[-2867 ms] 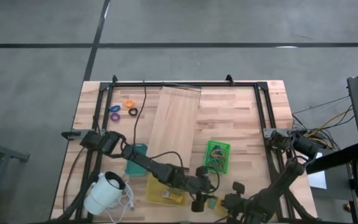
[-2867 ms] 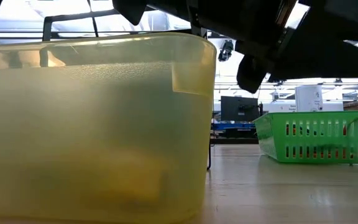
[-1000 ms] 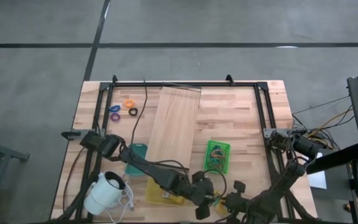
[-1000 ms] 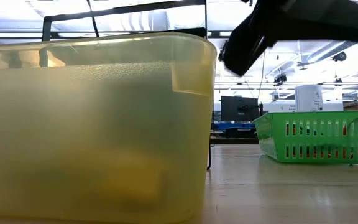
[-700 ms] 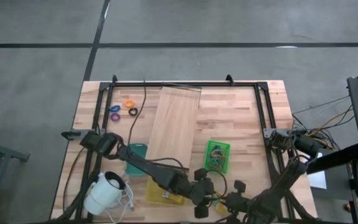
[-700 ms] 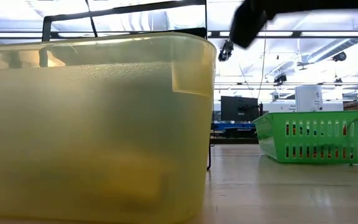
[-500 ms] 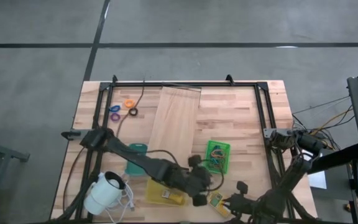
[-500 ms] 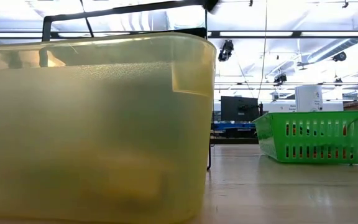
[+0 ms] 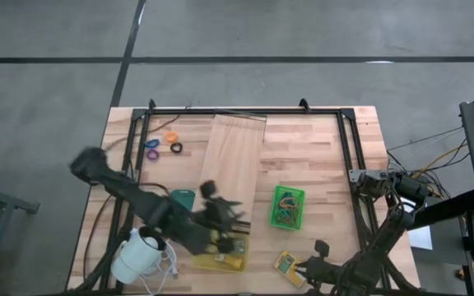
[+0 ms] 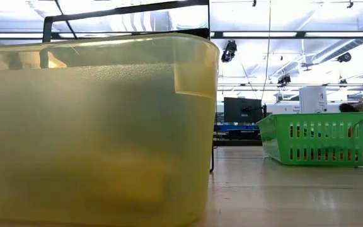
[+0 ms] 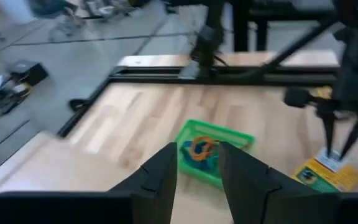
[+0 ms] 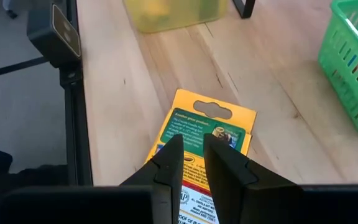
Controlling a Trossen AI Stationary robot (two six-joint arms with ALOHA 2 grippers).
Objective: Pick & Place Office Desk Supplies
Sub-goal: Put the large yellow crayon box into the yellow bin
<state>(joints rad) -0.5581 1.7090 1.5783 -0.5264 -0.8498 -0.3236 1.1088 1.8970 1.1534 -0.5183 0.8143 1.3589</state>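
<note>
Flat yellow card packet with green label lies on the wooden counter near its front edge, between the translucent yellow plastic bin and the right arm's base, just in front of the green slotted plastic basket holding coloured rubber-band loops. Packet likely light, thin, stiffish card, lying flush, so hard to get under; best pinched across a narrow edge or at the hang-hole end, may slide on smooth wood. Right gripper sits low directly over the packet, jaws narrowly parted, nothing grasped, pointing down at the label. Left gripper is raised over the yellow bin, arm stretched diagonally from the left edge, blurred; jaws slightly apart, empty, aimed toward the basket. Small orange, purple and black rings lie far back left, close together.
</note>
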